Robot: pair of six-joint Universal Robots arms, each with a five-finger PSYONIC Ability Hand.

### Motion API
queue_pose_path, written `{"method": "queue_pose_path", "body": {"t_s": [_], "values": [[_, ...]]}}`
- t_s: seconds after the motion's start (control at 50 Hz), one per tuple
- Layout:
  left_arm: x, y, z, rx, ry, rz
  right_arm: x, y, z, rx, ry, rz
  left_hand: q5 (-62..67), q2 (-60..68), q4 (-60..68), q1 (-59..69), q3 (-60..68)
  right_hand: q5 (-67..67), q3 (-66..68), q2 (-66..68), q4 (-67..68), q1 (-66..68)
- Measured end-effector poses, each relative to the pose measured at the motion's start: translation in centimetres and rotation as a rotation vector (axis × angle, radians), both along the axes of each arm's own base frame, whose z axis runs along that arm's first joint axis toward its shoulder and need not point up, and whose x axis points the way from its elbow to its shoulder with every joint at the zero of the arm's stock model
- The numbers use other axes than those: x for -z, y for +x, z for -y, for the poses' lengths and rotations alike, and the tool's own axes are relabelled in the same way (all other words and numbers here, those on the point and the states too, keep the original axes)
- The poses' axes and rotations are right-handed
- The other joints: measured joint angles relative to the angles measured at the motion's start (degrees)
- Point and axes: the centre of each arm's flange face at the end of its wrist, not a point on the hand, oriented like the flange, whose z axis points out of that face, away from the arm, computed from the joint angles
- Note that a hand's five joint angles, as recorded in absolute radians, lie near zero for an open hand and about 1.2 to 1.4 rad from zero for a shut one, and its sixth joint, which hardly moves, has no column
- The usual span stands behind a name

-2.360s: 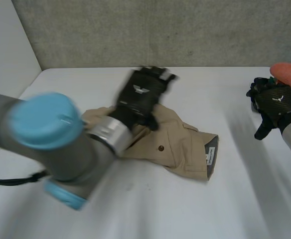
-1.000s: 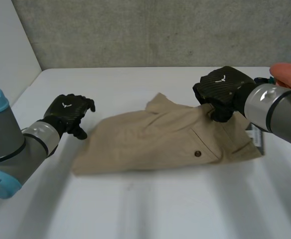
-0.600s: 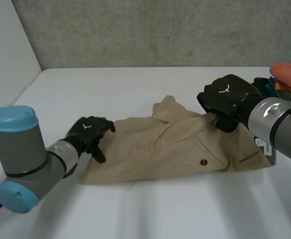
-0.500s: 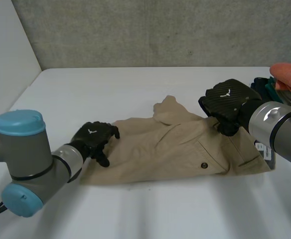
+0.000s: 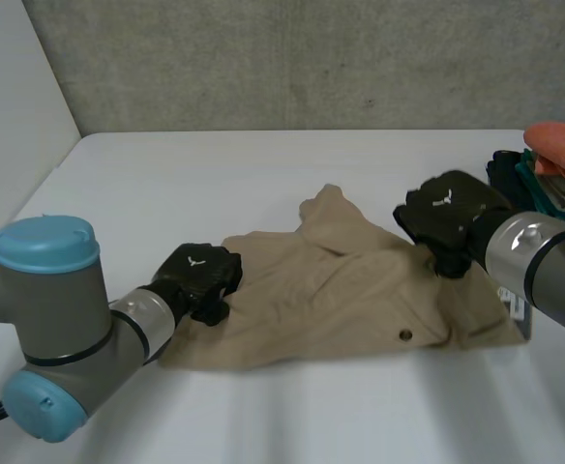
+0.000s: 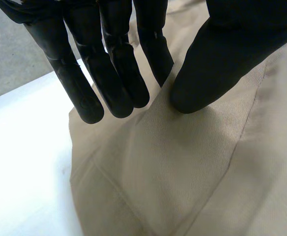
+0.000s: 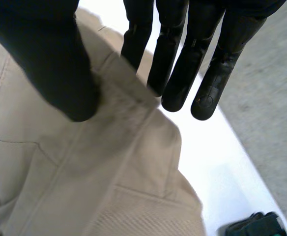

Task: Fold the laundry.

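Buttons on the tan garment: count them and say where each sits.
1. A dark button on the tan garment, near its robot-side edge, closer to the right hand than the left hand. Folds may hide others.

No legible text or numbers anywhere. The only marks were a small white emblem without letters on the back of the left hand (image 5: 200, 271) and the same emblem on the right hand (image 5: 447, 217). A pale tag (image 5: 513, 304) sat at the edge of the tan garment (image 5: 350, 290), just beside the right arm; its print was too small to read.
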Motion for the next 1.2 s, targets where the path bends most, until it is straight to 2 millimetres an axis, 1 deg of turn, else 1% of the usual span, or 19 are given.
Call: {"method": "queue_pose_path", "body": {"t_s": [0.04, 0.14, 0.26, 0.34, 0.36, 0.38, 0.4, 0.42, 0.44, 0.46, 0.48, 0.5, 0.52, 0.56, 0.72, 0.88, 0.96, 1.06, 1.2], "values": [[-0.1, 0.3, -0.1, -0.006, 0.008, 0.005, 0.3, -0.3, -0.3, -0.008, 0.029, -0.040, 0.0, 0.0, 0.0, 0.0, 0.0, -6.2, -6.8, -6.5, -6.6, -6.8], [0.0, 0.7, -0.5, -0.012, 0.026, 0.015, 1.5, -0.9, -0.4, -0.007, 0.106, -0.107, 0.0, 0.0, 0.0, 0.0, 0.0, -14.1, -14.6, -14.0, -14.7, -13.2], [-0.7, 0.9, -0.8, -0.015, 0.012, 0.008, 2.6, -1.1, 0.2, 0.007, 0.152, -0.122, 0.0, -0.7, -0.7, 0.0, -0.4, -16.8, -16.9, -15.8, -17.2, -15.6], [-1.6, 1.2, -1.3, -0.016, -0.007, -0.001, 3.0, -1.2, 0.5, 0.016, 0.166, -0.121, -2.1, -4.4, -4.6, -1.8, -3.9, -21.3, -21.7, -21.2, -21.6, -19.7], [-1.8, 1.2, -1.5, -0.015, -0.009, -0.002, 3.0, -1.2, 0.5, 0.016, 0.168, -0.121, -10.3, -12.5, -12.6, -10.5, -12.0, -21.4, -21.9, -21.4, -21.6, -19.8], [-2.0, 1.3, -1.7, -0.014, -0.012, -0.003, 3.0, -1.2, 0.5, 0.016, 0.170, -0.121, -11.0, -13.3, -13.4, -12.2, -12.7, -21.5, -21.9, -21.5, -21.6, -19.8], [-2.2, 1.4, -1.9, -0.013, -0.013, -0.003, 3.0, -1.2, 0.5, 0.016, 0.172, -0.121, -20.5, -23.1, -22.7, -22.6, -21.9, -21.5, -21.9, -21.5, -21.6, -19.8], [-2.3, 1.5, -2.2, -0.012, -0.013, -0.002, 3.0, -1.2, 0.4, 0.015, 0.173, -0.122, -24.1, -26.1, -26.2, -26.0, -25.3, -21.3, -21.7, -21.1, -21.5, -19.5], [-2.4, 1.5, -2.4, -0.011, -0.013, -0.002, 3.0, -1.1, 0.4, 0.015, 0.176, -0.122, -27.2, -29.2, -29.4, -28.8, -28.4, -19.2, -19.3, -19.1, -19.3, -17.5], [-2.6, 1.6, -2.7, -0.011, -0.011, -0.001, 3.0, -1.1, 0.3, 0.014, 0.181, -0.124, -29.9, -31.7, -31.9, -31.0, -31.0, -14.7, -13.2, -13.1, -14.1, -12.3], [-2.7, 1.7, -3.0, -0.010, -0.008, 0.001, 3.0, -1.1, 0.2, 0.014, 0.184, -0.124, -32.9, -34.8, -34.8, -33.4, -33.8, -14.7, -13.2, -13.1, -14.1, -12.3], [-2.7, 1.8, -3.1, -0.009, -0.007, 0.002, 3.0, -1.1, 0.1, 0.013, 0.189, -0.125, -34.6, -36.2, -36.3, -34.6, -35.5, -11.5, -10.2, -9.2, -10.4, -8.8], [-2.9, 2.0, -3.5, -0.010, -0.002, 0.005, 3.1, -1.1, 0.0, 0.013, 0.198, -0.123, -36.4, -37.6, -38.1, -36.0, -36.9, 1.8, 4.4, 4.8, 3.6, 3.6], [-3.1, 2.3, -3.9, -0.014, 0.002, 0.007, 3.1, -1.1, -0.1, 0.016, 0.209, -0.115, -37.8, -38.9, -39.5, -37.0, -38.1, 8.6, 10.6, 11.0, 10.6, 8.8], [-3.4, 4.0, -4.3, -0.062, 0.011, 0.011, 3.1, -1.1, 0.1, 0.057, 0.237, -0.041, -41.2, -42.0, -42.8, -39.4, -41.3, 9.9, 12.1, 12.1, 12.3, 9.0], [-2.3, 5.2, -4.6, -0.093, 0.050, 0.027, 4.0, -1.6, 0.3, 0.076, 0.257, 0.004, -43.2, -44.2, -44.8, -41.5, -43.3, 9.9, 12.1, 12.1, 12.3, 9.0], [-1.4, 5.1, -4.7, -0.089, 0.080, 0.040, 4.0, -1.9, 0.3, 0.085, 0.254, 0.014, -43.1, -44.2, -44.8, -41.5, -43.3, 9.9, 12.1, 12.1, 12.3, 9.0], [0.0, 4.6, -4.8, -0.070, 0.114, 0.056, 3.4, -2.7, 0.9, 0.128, 0.213, 0.064, -42.3, -43.7, -44.3, -41.2, -43.1, 9.9, 12.1, 12.1, 12.3, 9.0], [0.8, 4.2, -4.5, -0.061, 0.104, 0.055, 3.1, -3.6, 1.4, 0.168, 0.187, 0.093, -40.2, -42.5, -42.3, -41.1, -42.1, 9.9, 12.1, 12.1, 12.3, 9.0]]}}
